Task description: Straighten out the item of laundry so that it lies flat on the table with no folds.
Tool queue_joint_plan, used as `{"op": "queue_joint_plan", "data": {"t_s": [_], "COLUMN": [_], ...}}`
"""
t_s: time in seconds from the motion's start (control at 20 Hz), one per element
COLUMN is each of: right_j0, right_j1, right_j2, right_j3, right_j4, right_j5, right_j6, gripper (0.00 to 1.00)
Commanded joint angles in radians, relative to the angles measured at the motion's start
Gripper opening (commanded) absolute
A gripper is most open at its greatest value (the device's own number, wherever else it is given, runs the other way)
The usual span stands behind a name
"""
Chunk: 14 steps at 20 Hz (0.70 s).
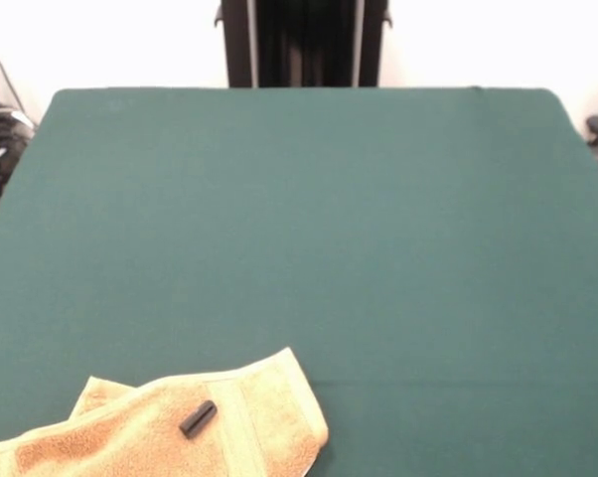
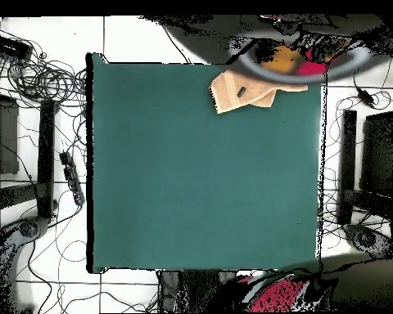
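The golden-orange towel (image 1: 170, 427) lies rumpled at a corner of the green surface (image 1: 309, 229), one edge folded under, its ribbed band showing. A small black cylinder (image 1: 198, 418) rests on it. The robot's hand appears in neither view.

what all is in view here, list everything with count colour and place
towel: 1, golden-orange, rumpled at the table's near left corner in the front view, running off the picture's bottom edge
cylinder: 1, black, lying on the towel
table: 1, dark green, fills most of both views
cables: many, black, on the white floor beside the table in the overhead view
pedestal: 1, black, at the table's far edge
gripper: not in view
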Motion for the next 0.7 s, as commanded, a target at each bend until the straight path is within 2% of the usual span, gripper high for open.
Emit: {"op": "queue_joint_plan", "data": {"t_s": [0.05,0.2,0.5,0.7], "right_j0": [0.109,0.119,0.133,0.136], "right_j1": [-0.045,-0.063,-0.081,-0.082], "right_j2": [0.027,-0.005,-0.021,-0.010], "right_j3": [0.101,0.139,0.175,0.166], "right_j4": [-0.157,-0.239,-0.346,-0.341], "right_j5": [0.136,0.163,0.217,0.202], "right_j6": [-0.072,-0.160,-0.216,-0.197], "gripper": [0.00,0.00,0.00,0.00]}}
